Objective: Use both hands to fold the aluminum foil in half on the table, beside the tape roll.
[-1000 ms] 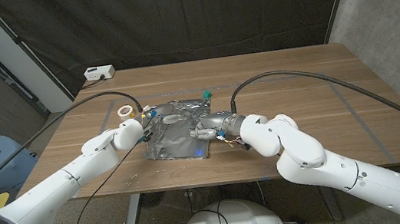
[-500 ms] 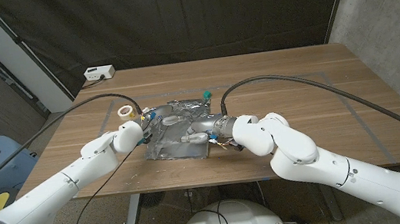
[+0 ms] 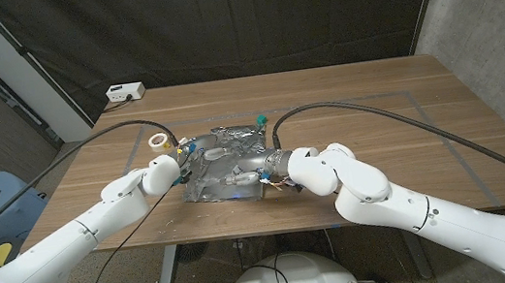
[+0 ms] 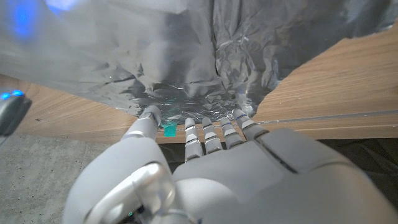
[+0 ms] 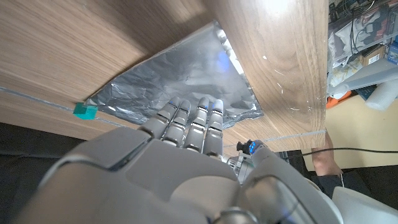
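On the near half of the wooden table (image 3: 376,115), the aluminum foil (image 3: 221,165) is lying as a crumpled, silvery sheet, its near edge sitting close to the table's front edge and its far edge reaching toward a small teal block (image 3: 259,120) that is lying just beyond it. The tape roll (image 3: 160,141) is standing just beside the foil's far left corner, near the left hand. The left hand (image 3: 169,164) is resting at the foil's left edge, and in the left wrist view its fingers (image 4: 205,134) are pressing down side by side on the wrinkled foil margin (image 4: 186,62); whether anything is pinched between them I cannot tell. The right hand (image 3: 246,170) is lying over the middle of the sheet, and in the right wrist view its fingers (image 5: 193,118) are stretching out close together onto the foil (image 5: 180,81); whether they are clamping any of it I cannot tell either. Black cables are arching over the table from both wrists. At the far left corner of the table a white box (image 3: 126,93) is sitting, well apart from everything else.
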`<act>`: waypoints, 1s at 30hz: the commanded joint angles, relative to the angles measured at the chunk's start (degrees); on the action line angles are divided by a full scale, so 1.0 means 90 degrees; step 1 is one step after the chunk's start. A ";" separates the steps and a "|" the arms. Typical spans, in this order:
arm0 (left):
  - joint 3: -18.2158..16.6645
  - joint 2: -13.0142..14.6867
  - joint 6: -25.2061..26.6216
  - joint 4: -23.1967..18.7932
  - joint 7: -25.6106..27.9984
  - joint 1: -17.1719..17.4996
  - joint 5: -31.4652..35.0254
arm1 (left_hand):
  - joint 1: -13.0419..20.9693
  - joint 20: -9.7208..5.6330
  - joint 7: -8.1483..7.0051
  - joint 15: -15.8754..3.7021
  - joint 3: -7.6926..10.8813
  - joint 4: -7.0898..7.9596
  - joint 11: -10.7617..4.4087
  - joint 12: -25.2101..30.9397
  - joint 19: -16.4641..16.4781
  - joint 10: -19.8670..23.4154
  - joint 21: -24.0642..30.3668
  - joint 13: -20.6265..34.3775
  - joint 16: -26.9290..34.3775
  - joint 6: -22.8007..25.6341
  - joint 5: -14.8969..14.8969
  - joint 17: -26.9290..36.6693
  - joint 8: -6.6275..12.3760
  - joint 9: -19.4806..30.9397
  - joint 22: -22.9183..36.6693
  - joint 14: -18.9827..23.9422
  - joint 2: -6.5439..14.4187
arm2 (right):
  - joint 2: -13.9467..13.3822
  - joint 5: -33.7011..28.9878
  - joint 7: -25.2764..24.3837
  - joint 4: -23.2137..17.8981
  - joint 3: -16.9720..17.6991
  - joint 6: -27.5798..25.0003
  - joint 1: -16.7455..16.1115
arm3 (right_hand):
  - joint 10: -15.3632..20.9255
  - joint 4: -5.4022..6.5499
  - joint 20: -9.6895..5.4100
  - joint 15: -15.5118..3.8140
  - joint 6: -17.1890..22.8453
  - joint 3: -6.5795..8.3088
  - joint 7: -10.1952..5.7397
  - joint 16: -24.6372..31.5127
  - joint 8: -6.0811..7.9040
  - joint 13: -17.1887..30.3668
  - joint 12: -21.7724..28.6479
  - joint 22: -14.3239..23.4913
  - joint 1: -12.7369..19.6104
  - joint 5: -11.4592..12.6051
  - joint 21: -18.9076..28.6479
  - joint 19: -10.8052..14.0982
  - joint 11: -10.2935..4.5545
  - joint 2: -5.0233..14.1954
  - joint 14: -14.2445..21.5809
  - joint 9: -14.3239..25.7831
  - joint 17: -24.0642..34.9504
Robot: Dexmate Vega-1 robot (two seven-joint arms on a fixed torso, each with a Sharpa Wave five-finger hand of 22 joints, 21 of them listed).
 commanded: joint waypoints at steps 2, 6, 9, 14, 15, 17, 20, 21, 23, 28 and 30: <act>-0.0017 0.0075 -0.0047 -0.0022 -0.0046 0.0009 -0.0042 | 0.0001 0.0014 0.0028 -0.0017 0.0003 -0.0025 0.0026 -0.0008 0.0020 0.0029 0.0009 0.0021 -0.0010 0.0012 0.0046 0.0014 0.0015 0.0003 0.0005 0.0056 -0.0040 | -0.0202 0.0691 -0.0899 0.0903 0.0090 0.1307 0.0105 | -0.0035 0.0023 -0.0137 -0.0103 -0.0006 0.0068 -0.0044 0.0014 -0.0014 0.0019 -0.0033 0.0005 -0.0059 0.0034 0.0040 0.0019 -0.0082 0.0318 0.0010 0.0009 0.0015; -0.0030 0.0105 -0.0089 -0.0003 -0.0070 -0.0004 -0.0050 | -0.0001 0.0014 0.0032 -0.0013 0.0004 -0.0025 0.0020 -0.0011 0.0024 0.0023 0.0010 0.0021 -0.0010 0.0022 0.0047 0.0015 0.0020 0.0003 0.0005 0.0057 -0.0040 | -0.0286 0.0949 -0.1062 0.1097 0.0176 0.1622 0.0090 | -0.0068 0.0027 -0.0226 -0.0205 -0.0032 0.0080 -0.0092 0.0035 -0.0015 0.0020 -0.0035 0.0004 -0.0070 0.0040 0.0069 0.0066 -0.0102 0.0312 0.0032 0.0010 0.0013; -0.0034 0.0117 -0.0152 0.0025 -0.0077 -0.0017 -0.0056 | -0.0005 0.0011 0.0030 -0.0013 0.0004 -0.0026 0.0032 -0.0011 0.0030 0.0025 0.0012 0.0021 -0.0011 0.0020 0.0047 0.0015 0.0019 0.0003 0.0005 0.0058 -0.0041 | -0.0333 0.1004 -0.1124 0.1152 0.0197 0.1732 0.0080 | -0.0092 0.0027 -0.0253 -0.0252 -0.0052 0.0082 -0.0126 0.0038 -0.0017 0.0021 -0.0038 0.0004 -0.0077 0.0042 0.0079 0.0084 -0.0113 0.0304 0.0029 0.0011 0.0012; -0.0035 0.0119 -0.0164 0.0042 -0.0117 -0.0030 -0.0064 | -0.0007 0.0013 0.0033 -0.0012 0.0006 -0.0027 0.0025 -0.0008 0.0030 0.0033 0.0011 0.0021 -0.0012 0.0021 0.0048 0.0015 0.0019 0.0003 0.0005 0.0059 -0.0040 | -0.0367 0.1178 -0.1217 0.1265 0.0244 0.1921 0.0048 | -0.0127 0.0026 -0.0303 -0.0311 -0.0081 0.0091 -0.0141 0.0043 -0.0019 0.0022 -0.0041 0.0003 -0.0083 0.0045 0.0097 0.0123 -0.0140 0.0296 0.0026 0.0011 0.0008; -0.0031 0.0120 -0.0188 0.0055 -0.0120 -0.0036 -0.0063 | -0.0007 0.0010 0.0033 -0.0011 0.0006 -0.0028 0.0023 -0.0008 0.0032 0.0033 0.0012 0.0021 -0.0012 0.0024 0.0048 0.0014 0.0020 0.0003 0.0005 0.0058 -0.0040 | -0.0374 0.1184 -0.1230 0.1283 0.0243 0.1946 0.0048 | -0.0133 0.0026 -0.0311 -0.0319 -0.0087 0.0093 -0.0148 0.0044 -0.0020 0.0022 -0.0042 0.0003 -0.0083 0.0046 0.0098 0.0127 -0.0146 0.0295 0.0027 0.0012 0.0007; -0.0030 0.0120 -0.0205 0.0065 -0.0134 -0.0043 -0.0067 | -0.0008 0.0011 0.0027 -0.0012 0.0005 -0.0029 0.0017 -0.0011 0.0031 0.0026 0.0011 0.0021 -0.0012 0.0031 0.0048 0.0014 0.0023 0.0003 0.0005 0.0060 -0.0043 | -0.0374 0.1187 -0.1225 0.1287 0.0245 0.1937 0.0043 | -0.0136 0.0024 -0.0317 -0.0335 -0.0094 0.0097 -0.0154 0.0045 -0.0019 0.0022 -0.0039 0.0003 -0.0084 0.0047 0.0102 0.0136 -0.0163 0.0292 0.0027 0.0012 0.0005; -0.0031 0.0120 -0.0248 0.0083 -0.0128 -0.0048 -0.0065 | -0.0011 0.0013 0.0024 -0.0009 0.0007 -0.0028 0.0031 -0.0012 0.0032 0.0025 0.0011 0.0021 -0.0012 0.0032 0.0049 0.0015 0.0023 0.0003 0.0005 0.0060 -0.0040 | -0.0374 0.1196 -0.1244 0.1279 0.0253 0.1943 0.0033 | -0.0144 0.0022 -0.0322 -0.0347 -0.0099 0.0101 -0.0155 0.0047 -0.0018 0.0022 -0.0038 0.0002 -0.0084 0.0048 0.0107 0.0148 -0.0170 0.0289 0.0030 0.0012 0.0002; -0.0034 0.0115 -0.0212 0.0069 -0.0127 -0.0043 -0.0059 | -0.0011 0.0010 0.0023 -0.0012 0.0008 -0.0028 0.0035 -0.0012 0.0032 0.0026 0.0011 0.0022 -0.0013 0.0030 0.0049 0.0015 0.0022 0.0003 0.0005 0.0060 -0.0040 | -0.0374 0.1189 -0.1250 0.1264 0.0255 0.1942 0.0031 | -0.0145 0.0020 -0.0324 -0.0352 -0.0098 0.0103 -0.0161 0.0048 -0.0016 0.0022 -0.0037 0.0002 -0.0083 0.0049 0.0109 0.0154 -0.0171 0.0287 0.0030 0.0012 0.0001; -0.0024 0.0124 -0.0290 0.0097 -0.0144 -0.0061 -0.0058 | -0.0012 0.0011 0.0025 -0.0015 0.0007 -0.0029 0.0034 -0.0010 0.0034 0.0030 0.0011 0.0022 -0.0013 0.0031 0.0049 0.0015 0.0023 0.0003 0.0005 0.0059 -0.0042 | -0.0384 0.1196 -0.1255 0.1222 0.0271 0.1955 0.0031 | -0.0147 0.0014 -0.0335 -0.0357 -0.0102 0.0107 -0.0162 0.0047 -0.0015 0.0022 -0.0034 0.0002 -0.0080 0.0050 0.0117 0.0175 -0.0174 0.0280 0.0028 0.0012 -0.0002; -0.0050 0.0135 -0.0271 0.0049 -0.0109 -0.0018 -0.0055 | -0.0015 0.0012 0.0025 -0.0010 0.0008 -0.0030 0.0034 -0.0012 0.0030 0.0026 0.0009 0.0022 -0.0014 0.0040 0.0049 0.0015 0.0025 0.0003 0.0005 0.0058 -0.0042 | -0.0433 0.1169 -0.1225 0.1010 0.0339 0.1924 0.0020 | -0.0147 0.0002 -0.0334 -0.0362 -0.0103 0.0114 -0.0165 0.0049 -0.0011 0.0023 -0.0029 0.0001 -0.0071 0.0051 0.0119 0.0185 -0.0169 0.0268 0.0034 0.0012 -0.0009; -0.0056 0.0152 -0.0302 0.0042 -0.0108 -0.0011 -0.0053 | -0.0016 0.0010 0.0032 -0.0010 0.0007 -0.0031 0.0036 -0.0012 0.0035 0.0028 0.0011 0.0022 -0.0014 0.0047 0.0049 0.0015 0.0028 0.0003 0.0005 0.0059 -0.0043 | -0.0453 0.1125 -0.1216 0.0919 0.0359 0.1902 0.0016 | -0.0148 -0.0009 -0.0334 -0.0371 -0.0101 0.0121 -0.0172 0.0050 -0.0007 0.0023 -0.0027 0.0001 -0.0063 0.0052 0.0122 0.0194 -0.0176 0.0260 0.0039 0.0012 -0.0014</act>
